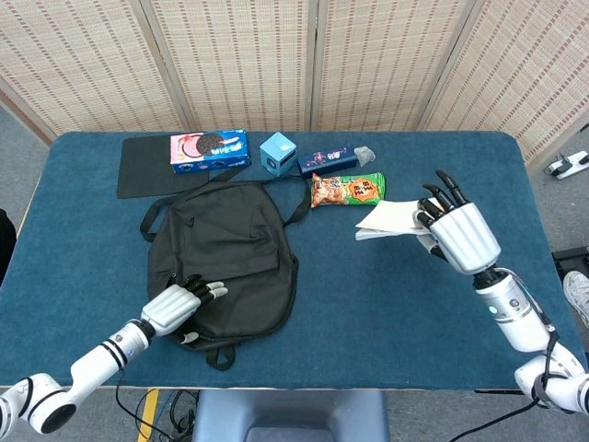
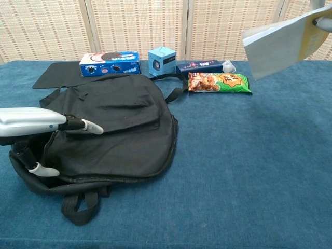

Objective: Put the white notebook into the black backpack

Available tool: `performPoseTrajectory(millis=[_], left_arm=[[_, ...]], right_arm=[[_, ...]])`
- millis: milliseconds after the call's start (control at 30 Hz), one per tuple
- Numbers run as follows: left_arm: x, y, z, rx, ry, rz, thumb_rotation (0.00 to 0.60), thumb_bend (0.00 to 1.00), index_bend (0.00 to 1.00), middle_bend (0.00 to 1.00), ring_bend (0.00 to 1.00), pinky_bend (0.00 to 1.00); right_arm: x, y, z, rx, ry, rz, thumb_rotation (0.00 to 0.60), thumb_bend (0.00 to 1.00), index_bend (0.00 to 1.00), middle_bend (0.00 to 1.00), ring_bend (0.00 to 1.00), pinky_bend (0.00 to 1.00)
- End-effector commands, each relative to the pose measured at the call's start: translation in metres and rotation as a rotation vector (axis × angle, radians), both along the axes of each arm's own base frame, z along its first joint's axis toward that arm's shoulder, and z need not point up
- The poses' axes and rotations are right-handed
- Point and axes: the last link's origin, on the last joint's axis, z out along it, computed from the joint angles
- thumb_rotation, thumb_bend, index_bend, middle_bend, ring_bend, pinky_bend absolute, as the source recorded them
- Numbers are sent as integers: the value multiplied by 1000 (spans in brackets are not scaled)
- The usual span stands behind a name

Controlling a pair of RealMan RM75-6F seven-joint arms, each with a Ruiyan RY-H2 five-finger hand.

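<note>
The black backpack lies flat at the table's centre-left, also seen as backpack in the chest view. My left hand rests on its lower left corner, fingers spread over the fabric; in the chest view the left hand covers that same edge. My right hand holds the white notebook by its right side, lifted off the table. The chest view shows the notebook tilted high at the upper right, with the hand nearly out of frame.
Along the back stand a blue cookie box, a small light-blue cube, a dark blue box and an orange-green snack bag. A black flat mat lies at the back left. Bare blue tabletop spreads right of the backpack.
</note>
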Motion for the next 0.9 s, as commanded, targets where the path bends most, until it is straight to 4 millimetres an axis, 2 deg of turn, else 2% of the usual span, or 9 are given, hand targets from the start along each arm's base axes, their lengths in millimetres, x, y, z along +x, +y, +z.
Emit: performPoseTrajectory(millis=[33, 233, 367, 500, 767, 900], left_arm=[[0, 3, -8, 5, -4, 16, 600, 236, 11, 56, 90, 16], [-2, 8, -19, 27, -26, 44, 600, 230, 23, 56, 91, 16], [-1, 13, -24, 60, -72, 69, 600, 230, 68, 56, 101, 16], [-2, 17, -26, 99, -129, 93, 600, 230, 169, 56, 117, 16], [-7, 21, -28, 139, -220, 155, 600, 229, 468, 98, 151, 16], [-9, 22, -28, 150, -249, 168, 600, 235, 527, 125, 169, 16]], right_arm=[[0, 1, -1, 2, -4, 1, 600, 470, 740, 468, 224, 82], [-2, 2, -2, 7, -3, -3, 600, 470, 740, 468, 224, 82], [-3, 3, -3, 7, -13, -7, 600, 470, 740, 468, 223, 82], [-4, 3, -3, 8, -14, -12, 600, 470, 740, 468, 224, 82], [-6, 2, -5, 8, -26, -18, 600, 470, 740, 468, 224, 82], [-7, 2, -6, 9, -33, -20, 600, 470, 739, 468, 224, 82]])
